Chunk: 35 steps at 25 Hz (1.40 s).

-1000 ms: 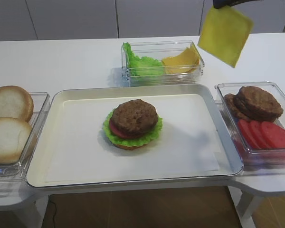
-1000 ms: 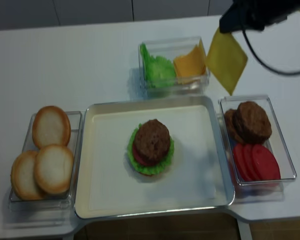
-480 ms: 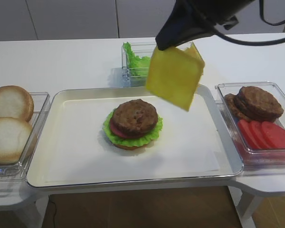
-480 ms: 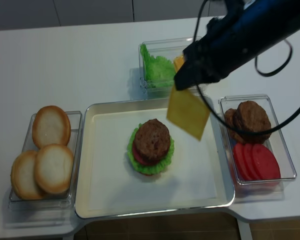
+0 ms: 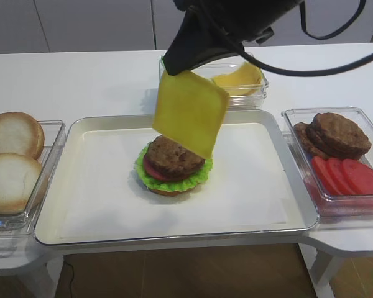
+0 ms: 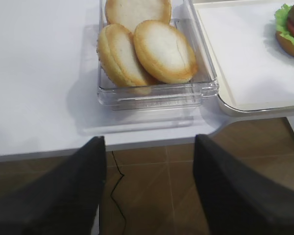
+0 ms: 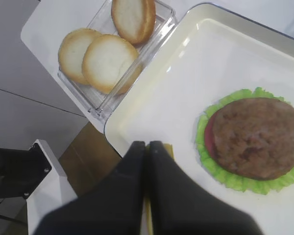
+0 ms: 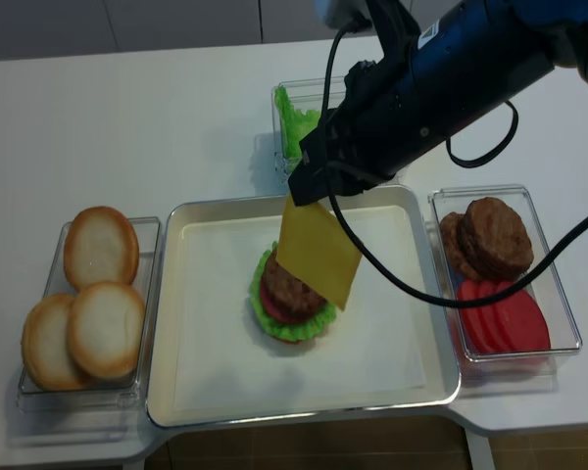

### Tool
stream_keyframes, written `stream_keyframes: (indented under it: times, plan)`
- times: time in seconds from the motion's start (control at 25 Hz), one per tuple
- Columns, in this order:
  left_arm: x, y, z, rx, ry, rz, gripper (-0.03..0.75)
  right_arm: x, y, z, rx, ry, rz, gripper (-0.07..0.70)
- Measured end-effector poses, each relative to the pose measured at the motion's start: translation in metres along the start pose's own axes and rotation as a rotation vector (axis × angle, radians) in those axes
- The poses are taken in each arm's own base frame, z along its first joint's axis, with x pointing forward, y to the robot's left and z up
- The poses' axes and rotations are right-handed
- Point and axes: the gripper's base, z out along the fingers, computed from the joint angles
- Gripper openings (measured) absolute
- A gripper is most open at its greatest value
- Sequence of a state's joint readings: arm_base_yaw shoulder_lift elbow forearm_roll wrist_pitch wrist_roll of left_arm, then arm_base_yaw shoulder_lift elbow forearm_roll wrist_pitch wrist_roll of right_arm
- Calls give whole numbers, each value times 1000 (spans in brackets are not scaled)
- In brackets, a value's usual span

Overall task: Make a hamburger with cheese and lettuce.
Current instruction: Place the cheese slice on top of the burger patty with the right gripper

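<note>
The right hand point(image 5: 174, 67) is pinching the cheese point(image 5: 189, 113) by its top edge, dangling it just above the hamburger point(image 5: 173, 162) mid-tray point(image 5: 99, 180) — it is best lowering slowly, centring the slice flat on the patty before releasing — while the left hand point(image 6: 149, 166) is waiting, spread wide, off the surface's point(image 5: 81, 81) left front corner.

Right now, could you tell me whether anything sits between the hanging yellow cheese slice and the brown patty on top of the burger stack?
Nothing visible does. The thin yellow cheese slice hangs from the right gripper just above the round brown patty, whose top is bare.
</note>
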<state>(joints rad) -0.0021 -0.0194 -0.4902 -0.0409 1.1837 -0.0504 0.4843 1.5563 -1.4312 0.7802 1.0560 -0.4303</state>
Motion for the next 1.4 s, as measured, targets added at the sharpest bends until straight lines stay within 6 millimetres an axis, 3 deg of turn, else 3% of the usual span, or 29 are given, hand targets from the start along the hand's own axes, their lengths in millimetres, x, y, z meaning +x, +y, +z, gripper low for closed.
stream_keyframes:
  times: [0.32,1.4]
  plan:
    - [0,0,0,0,0,0,424,0,0,4,-3,7,-1,3]
    - [0,0,0,0,0,0,424,2,-46,75,-94,95,91,3]
